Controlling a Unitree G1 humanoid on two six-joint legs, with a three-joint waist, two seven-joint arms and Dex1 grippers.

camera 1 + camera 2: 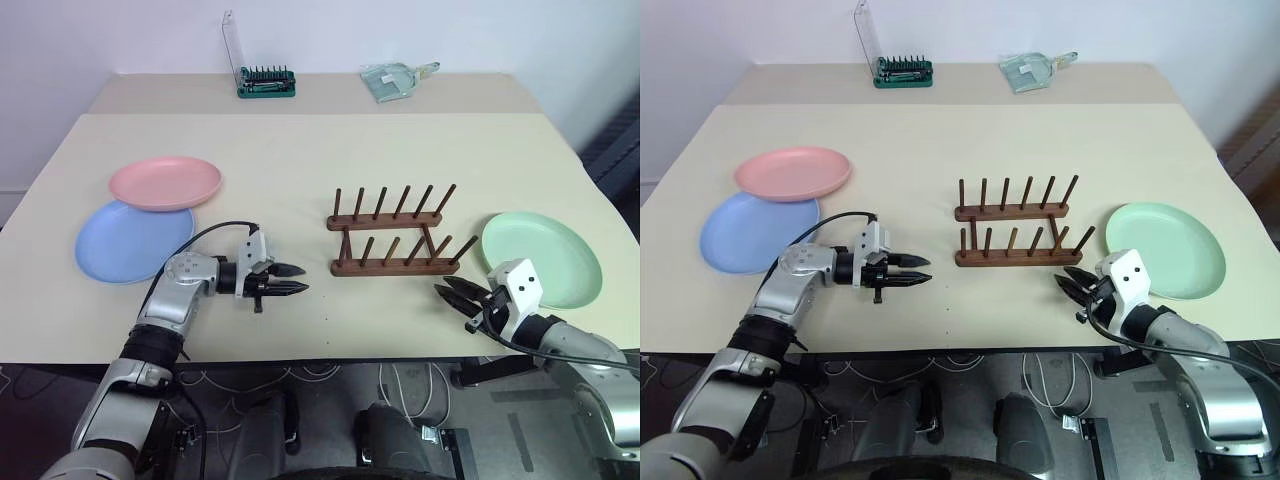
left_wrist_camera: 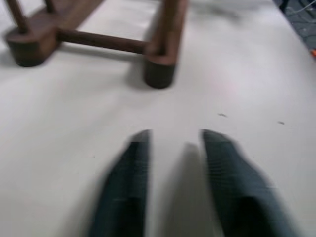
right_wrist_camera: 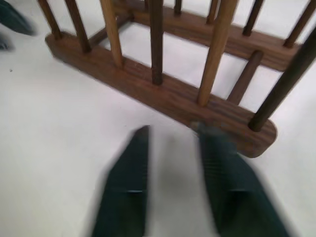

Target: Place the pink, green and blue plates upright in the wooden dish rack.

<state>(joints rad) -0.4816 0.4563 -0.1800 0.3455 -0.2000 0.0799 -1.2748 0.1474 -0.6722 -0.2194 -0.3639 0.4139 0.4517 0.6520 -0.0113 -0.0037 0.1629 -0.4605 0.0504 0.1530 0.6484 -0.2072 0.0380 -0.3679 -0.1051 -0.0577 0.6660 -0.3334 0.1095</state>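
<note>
Left pincer: left gripper point(image 1: 295, 289) low over the near table edge, two black fingers a narrow gap apart, nothing between them, tips aimed right at the rack's end.
Right pincer: right gripper point(image 1: 452, 293) near the front edge too, fingers narrowly parted and empty, aimed forward-left at the rack's near rail.
Closest plate: round pale mint green plastic plate point(image 1: 545, 255) flat on the beige table point(image 1: 300, 150), just right of the right gripper and off its pointing line.
Rack: small dark brown wooden dish rack point(image 1: 390, 235) between both arms, long axis left-to-right, empty pegs.
Left pair: round light blue plastic plate point(image 1: 125, 242) flat, left of the left gripper.
Farther: round salmon pink plastic plate point(image 1: 165, 183), lapping over the blue one's far rim.
</note>
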